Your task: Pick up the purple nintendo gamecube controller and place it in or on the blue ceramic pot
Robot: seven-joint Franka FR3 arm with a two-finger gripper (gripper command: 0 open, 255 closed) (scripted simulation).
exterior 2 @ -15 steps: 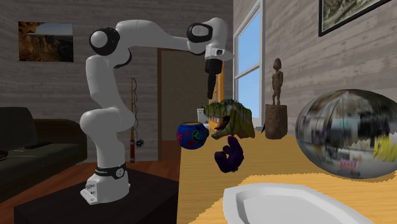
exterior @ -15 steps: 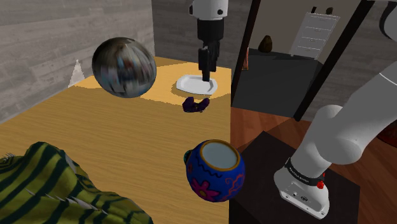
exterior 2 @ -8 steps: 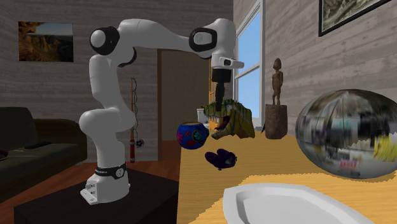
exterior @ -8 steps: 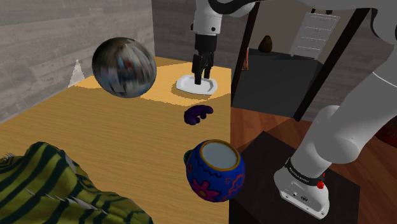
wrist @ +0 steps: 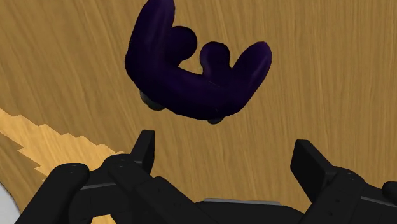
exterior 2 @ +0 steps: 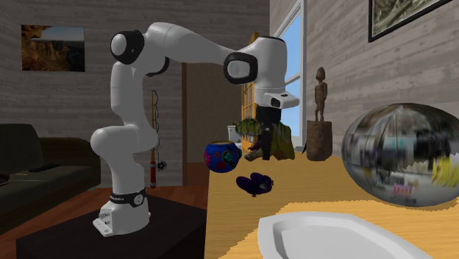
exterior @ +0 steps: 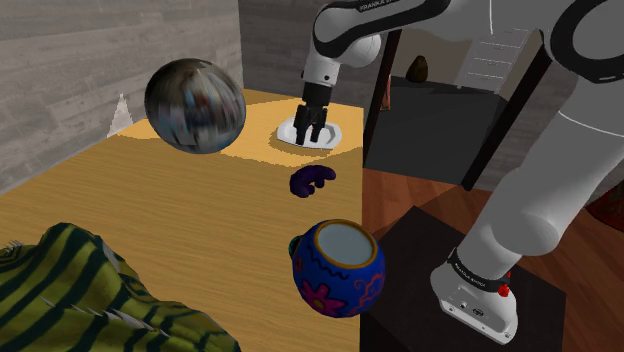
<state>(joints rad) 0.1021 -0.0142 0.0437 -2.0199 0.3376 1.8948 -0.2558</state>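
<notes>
Fingers (wrist: 143, 149) spread and empty, your gripper (exterior: 308, 125) faced the purple game controller (wrist: 191, 83), lying near the table (exterior: 150, 210) edge beside the blue pot (exterior: 338, 268), apparently lining up a grasp.

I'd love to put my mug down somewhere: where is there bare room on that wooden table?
The table is barest in its middle, between the mottled ball, the purple controller, the blue pot and the striped dinosaur toy. It's crowded at the far corner, where the white plate, controller and open end effector cluster.
</notes>
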